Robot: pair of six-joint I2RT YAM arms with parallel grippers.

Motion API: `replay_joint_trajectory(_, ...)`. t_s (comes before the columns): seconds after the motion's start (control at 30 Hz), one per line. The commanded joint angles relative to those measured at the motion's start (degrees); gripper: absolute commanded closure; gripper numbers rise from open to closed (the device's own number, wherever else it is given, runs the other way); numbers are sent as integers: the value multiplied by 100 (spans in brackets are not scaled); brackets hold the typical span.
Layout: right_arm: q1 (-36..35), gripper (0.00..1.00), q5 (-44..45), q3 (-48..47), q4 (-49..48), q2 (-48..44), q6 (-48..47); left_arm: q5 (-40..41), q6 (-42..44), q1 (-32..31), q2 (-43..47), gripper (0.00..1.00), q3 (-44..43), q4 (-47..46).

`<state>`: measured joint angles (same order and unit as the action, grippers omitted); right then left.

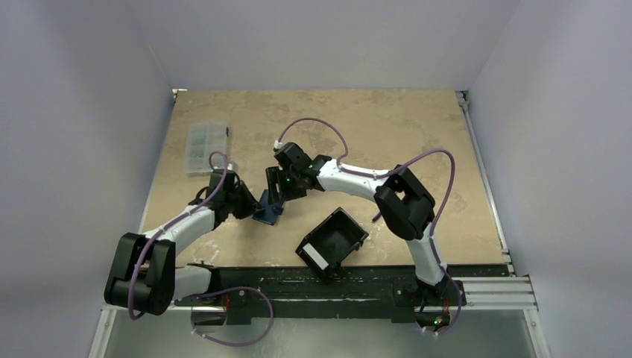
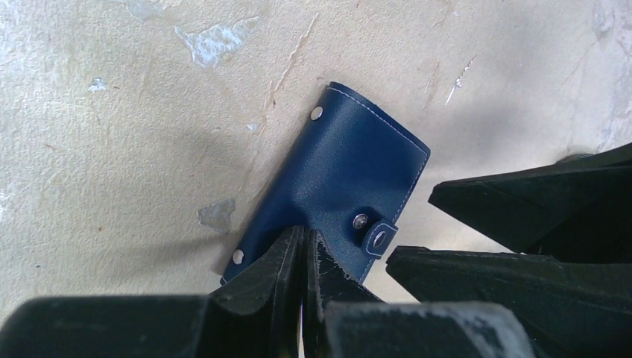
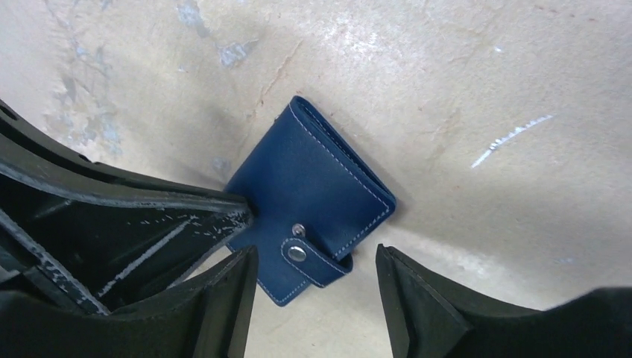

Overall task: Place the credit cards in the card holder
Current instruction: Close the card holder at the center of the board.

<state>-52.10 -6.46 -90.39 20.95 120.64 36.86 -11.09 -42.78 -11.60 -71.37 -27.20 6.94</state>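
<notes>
Seen from above, two robot arms meet over a beige, scuffed worktop [image 1: 387, 127], both reaching to the card holder [image 1: 268, 212], a small navy folding wallet lying flat left of centre. The left claw [image 2: 304, 239] has its two fingers pressed together on the near edge of the holder and appears to be pinching it. The right claw [image 3: 314, 268] is open, its fingers set either side of the snap strap [image 3: 309, 261] at the holder's closing edge without touching it. I cannot tell whether the strap is fastened. No credit cards show in any view. A black tray [image 1: 356, 233] lies to the right and a clear compartment box [image 1: 205, 145] at the far left. The step in hand looks like opening the holder. To do it well, the left claw should hold its edge firmly while the right claw closes on the strap alone and peels it up gently, so the wallet neither slides nor lifts off.
</notes>
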Motion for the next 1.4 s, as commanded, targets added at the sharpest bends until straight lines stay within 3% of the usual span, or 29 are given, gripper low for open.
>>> replay_joint_trajectory(0.0,-29,33,189,208,230,-446,-351,-299,-116,8,-155,97,240,41)
replay_joint_trajectory(0.17,67,34,-191,629,-205,-494,80,-496,-109,8,123,88,-67,316)
replay_joint_trajectory(0.3,375,48,-833,922,-800,-498,428,-135,135,39,454,66,-575,943)
replay_joint_trajectory(0.43,496,51,-1184,938,-1046,-381,472,316,335,101,329,46,-815,1132)
replay_joint_trajectory(0.67,534,51,-1669,686,-1254,-132,248,-36,67,122,-438,52,-215,359)
replay_joint_trajectory(0.87,534,50,-1761,234,-995,7,-52,-657,-673,114,107,65,496,-368)
replay_joint_trajectory(0.93,534,50,-1658,-138,-533,124,-367,-930,-1084,114,426,68,826,-792)
replay_joint_trajectory(1.07,446,44,-566,-830,805,162,-1235,-1321,-1530,105,788,70,1160,-1264)
replay_joint_trajectory(1.2,297,43,206,-573,1121,-313,-1867,-1444,-1359,113,1034,73,953,-777)
replay_joint_trajectory(1.37,-95,46,732,-15,665,-789,-2214,-716,-734,143,1292,68,149,380)
